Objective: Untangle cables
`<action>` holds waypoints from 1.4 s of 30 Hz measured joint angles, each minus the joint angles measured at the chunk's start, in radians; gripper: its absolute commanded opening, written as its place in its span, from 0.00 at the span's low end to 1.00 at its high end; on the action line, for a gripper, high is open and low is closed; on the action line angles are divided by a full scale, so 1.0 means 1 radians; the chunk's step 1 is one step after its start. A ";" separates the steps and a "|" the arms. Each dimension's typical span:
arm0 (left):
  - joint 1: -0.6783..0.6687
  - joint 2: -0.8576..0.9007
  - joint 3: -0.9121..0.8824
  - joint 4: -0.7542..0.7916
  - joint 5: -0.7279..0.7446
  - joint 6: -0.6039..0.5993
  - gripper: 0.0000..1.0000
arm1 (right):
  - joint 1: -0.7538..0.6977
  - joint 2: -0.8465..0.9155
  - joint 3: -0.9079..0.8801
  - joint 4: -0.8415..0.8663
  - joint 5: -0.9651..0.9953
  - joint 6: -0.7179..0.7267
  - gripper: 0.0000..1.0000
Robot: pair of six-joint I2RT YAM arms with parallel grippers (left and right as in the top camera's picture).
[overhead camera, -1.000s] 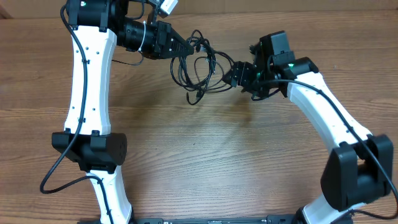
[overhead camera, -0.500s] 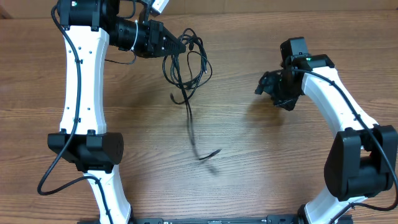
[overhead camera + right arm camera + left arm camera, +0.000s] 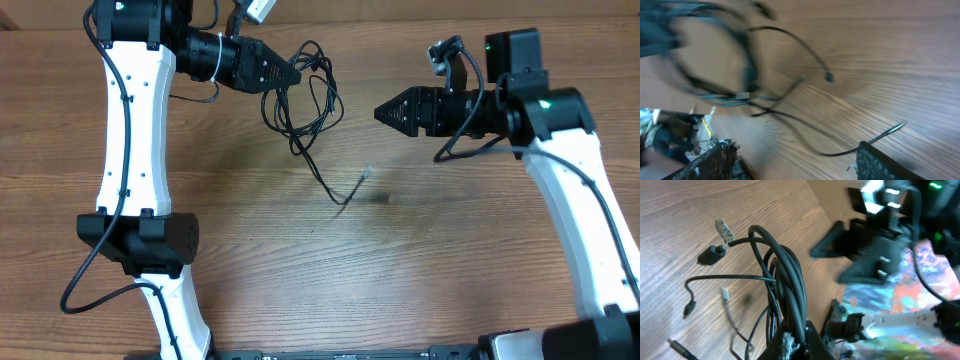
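Right end effector (image 3: 381, 112) now empty, open

Right gripper (image 3: 381, 112) off the cables (image 3: 305, 95), drawn back rightward, turned toward them, silver-tipped end (image 3: 366, 174) swung down-right.

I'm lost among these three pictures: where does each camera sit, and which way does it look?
Overhead: above the table, looking down; left arm, right arm, left pincer, right pincer and the cables show.
Left wrist: on the left arm, looking along its pincer, gripping the cables; the right arm shows beyond.
Right wrist: on the right arm, looking past its open fingers at the blurred cables.
All show the cables.
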 measured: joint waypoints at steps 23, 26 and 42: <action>-0.072 0.000 0.000 0.050 0.074 -0.270 0.04 | 0.156 0.121 0.005 0.117 0.437 0.373 0.72; -0.072 0.000 0.000 0.052 0.075 -0.278 0.04 | 0.156 0.143 0.005 0.134 0.479 0.399 0.70; -0.074 -0.003 0.000 0.109 0.059 -0.289 0.04 | 0.016 0.262 -0.011 -0.214 0.805 0.432 0.77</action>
